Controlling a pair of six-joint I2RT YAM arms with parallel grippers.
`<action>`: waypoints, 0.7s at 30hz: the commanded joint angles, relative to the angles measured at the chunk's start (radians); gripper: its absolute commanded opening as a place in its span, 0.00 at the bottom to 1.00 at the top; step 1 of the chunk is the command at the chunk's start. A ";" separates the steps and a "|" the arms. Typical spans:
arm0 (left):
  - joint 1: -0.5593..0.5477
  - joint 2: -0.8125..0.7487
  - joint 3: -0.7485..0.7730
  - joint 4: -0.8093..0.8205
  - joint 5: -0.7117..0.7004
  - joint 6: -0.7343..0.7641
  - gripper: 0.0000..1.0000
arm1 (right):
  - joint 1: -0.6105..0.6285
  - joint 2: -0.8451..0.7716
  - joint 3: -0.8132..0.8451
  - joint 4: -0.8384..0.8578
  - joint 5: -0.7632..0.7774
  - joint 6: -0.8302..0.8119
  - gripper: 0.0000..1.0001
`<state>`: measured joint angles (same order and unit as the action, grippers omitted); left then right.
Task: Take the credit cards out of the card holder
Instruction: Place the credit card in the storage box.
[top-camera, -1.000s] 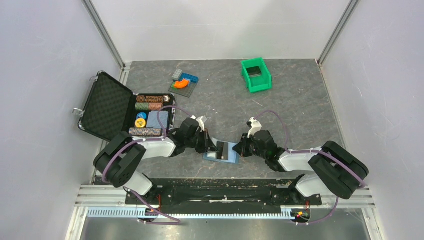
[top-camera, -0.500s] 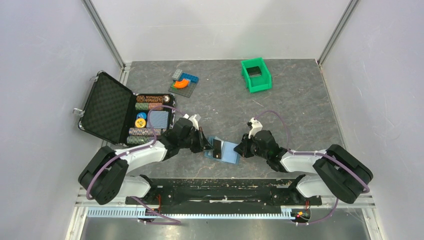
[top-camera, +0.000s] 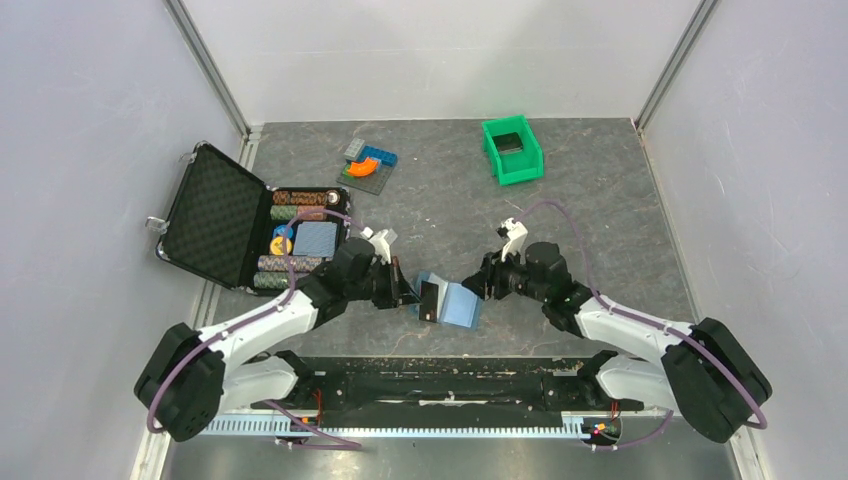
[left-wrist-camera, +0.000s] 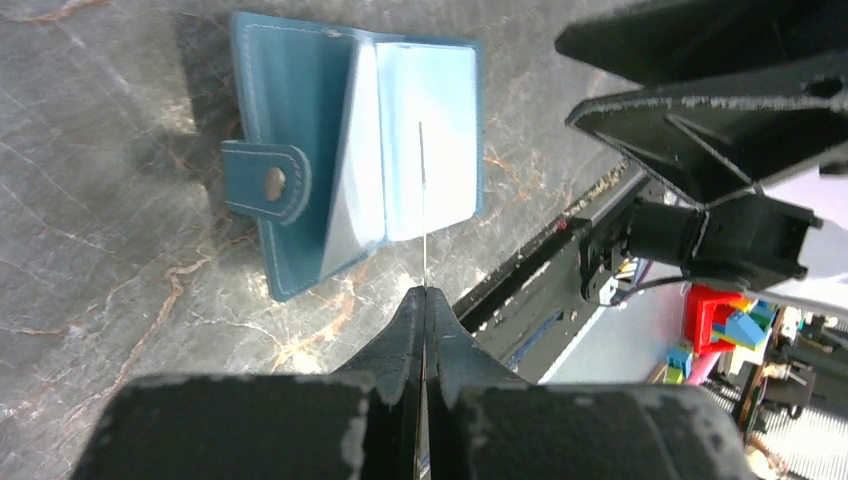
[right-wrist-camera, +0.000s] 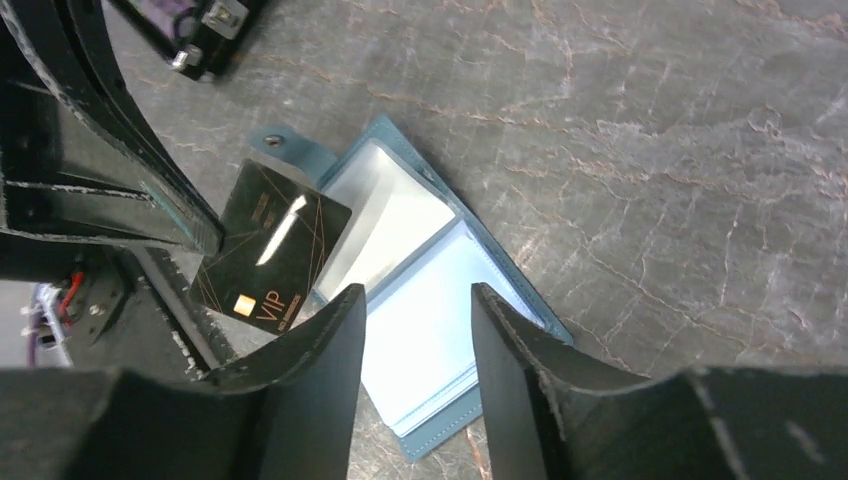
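Left gripper (left-wrist-camera: 425, 300) pinches a card (right-wrist-camera: 270, 260) by one edge, seemingly clear of the wallet (right-wrist-camera: 400, 215), which lies open on the table (right-wrist-camera: 650, 150) just beyond. Right gripper (right-wrist-camera: 418, 292) hovers over it, jaws apart, empty.

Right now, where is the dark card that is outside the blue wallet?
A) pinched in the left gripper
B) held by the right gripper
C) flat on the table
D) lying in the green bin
A: the left gripper is shut on one edge of the card, clear of the open wallet; the right gripper stands open and empty.
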<state>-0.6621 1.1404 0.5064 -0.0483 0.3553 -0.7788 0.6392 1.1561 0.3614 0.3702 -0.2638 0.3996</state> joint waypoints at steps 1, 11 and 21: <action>0.005 -0.099 0.033 -0.013 0.115 0.103 0.02 | -0.068 -0.023 0.054 0.020 -0.261 -0.078 0.49; 0.005 -0.292 0.042 -0.041 0.234 0.251 0.02 | -0.109 0.003 0.055 0.258 -0.684 0.048 0.52; 0.006 -0.275 0.043 -0.001 0.319 0.229 0.02 | -0.108 0.098 0.019 0.553 -0.795 0.257 0.53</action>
<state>-0.6621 0.8631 0.5186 -0.0803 0.6140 -0.5827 0.5327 1.2369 0.3943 0.7715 -0.9985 0.5819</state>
